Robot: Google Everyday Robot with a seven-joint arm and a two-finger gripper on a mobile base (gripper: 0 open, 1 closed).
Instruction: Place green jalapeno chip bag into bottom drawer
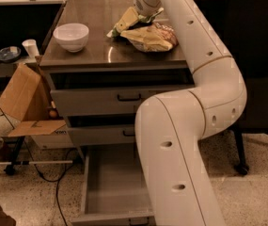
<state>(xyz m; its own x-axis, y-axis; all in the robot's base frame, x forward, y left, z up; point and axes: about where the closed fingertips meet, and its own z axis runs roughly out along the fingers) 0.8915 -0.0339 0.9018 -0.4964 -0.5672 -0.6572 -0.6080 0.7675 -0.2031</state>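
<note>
Hovering beside the green jalapeno chip bag, the end effector hides its grip.

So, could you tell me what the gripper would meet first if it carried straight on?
Probably the green jalapeno chip bag, just beneath the gripper over the cabinet top, though depth is unclear.
</note>
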